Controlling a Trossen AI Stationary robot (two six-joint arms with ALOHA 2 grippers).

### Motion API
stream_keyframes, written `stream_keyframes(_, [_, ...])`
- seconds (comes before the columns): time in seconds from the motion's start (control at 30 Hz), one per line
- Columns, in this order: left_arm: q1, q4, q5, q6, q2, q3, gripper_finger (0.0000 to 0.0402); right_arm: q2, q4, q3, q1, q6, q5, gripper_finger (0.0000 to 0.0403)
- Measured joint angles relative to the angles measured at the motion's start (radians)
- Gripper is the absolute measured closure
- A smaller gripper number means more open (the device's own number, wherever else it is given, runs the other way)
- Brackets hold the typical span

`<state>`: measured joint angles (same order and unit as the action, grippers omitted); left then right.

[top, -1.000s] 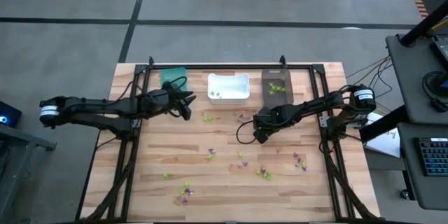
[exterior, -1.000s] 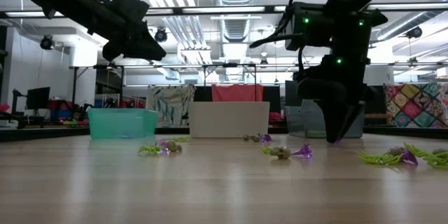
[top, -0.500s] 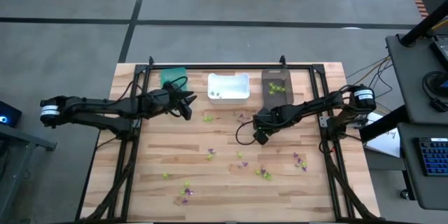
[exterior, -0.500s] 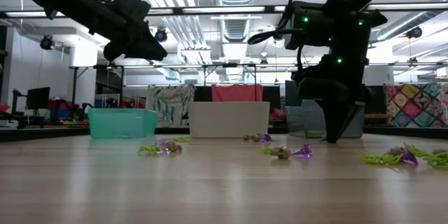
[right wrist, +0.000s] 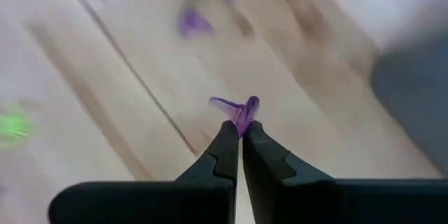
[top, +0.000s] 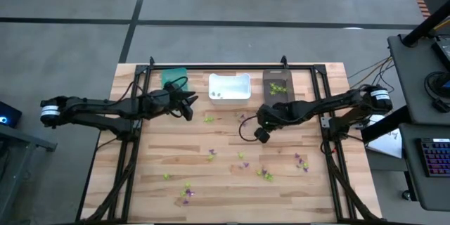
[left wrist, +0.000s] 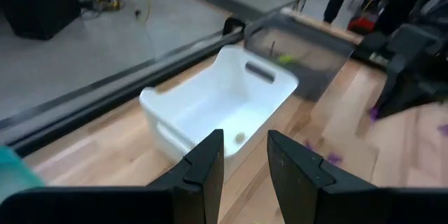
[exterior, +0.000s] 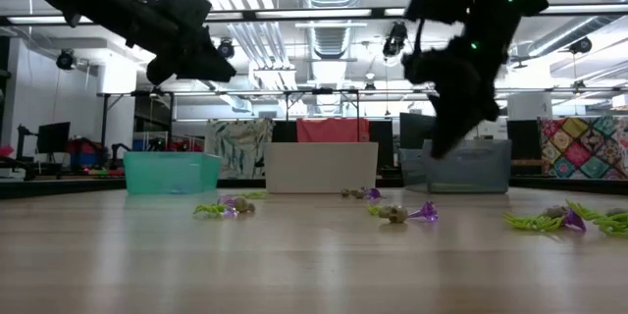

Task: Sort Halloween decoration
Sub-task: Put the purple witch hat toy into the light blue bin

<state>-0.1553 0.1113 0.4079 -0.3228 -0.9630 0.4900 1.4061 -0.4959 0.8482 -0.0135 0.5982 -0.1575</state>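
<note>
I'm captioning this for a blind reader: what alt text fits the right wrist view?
The right gripper has its jaws shut on a tiny purple trinket, held above the blurred wooden table. More purple pieces and a lime-green one lie beyond.

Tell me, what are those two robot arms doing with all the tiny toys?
They are sorting little Halloween toys into bins. The right gripper is pinching a purple toy above the wooden table, near the dark bin. The left gripper waits, open, beside the white bin and the teal bin. Many purple and green toys lie scattered on the table.
</note>
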Motion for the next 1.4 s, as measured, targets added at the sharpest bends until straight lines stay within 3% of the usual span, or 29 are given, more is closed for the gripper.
stream_keyframes(0.27, [0.007,0.104,-0.086,0.066,0.012,0.025,0.0309,0.003,0.415,0.002,-0.036,-0.196,0.015,0.0394])
stream_keyframes(0.43, [0.018,0.101,-0.119,0.122,0.019,0.078,0.0309,0.048,0.564,0.040,-0.091,-0.304,0.054,0.0394])
stream_keyframes(0.87, [0.030,0.052,-0.147,0.185,0.044,0.173,0.0309,0.282,0.582,0.344,-0.162,-0.541,0.065,0.0394])
stream_keyframes(1.4, [0.032,-0.070,-0.149,0.210,0.157,0.203,0.0309,0.640,0.585,0.782,-0.219,-0.666,0.193,0.0394])
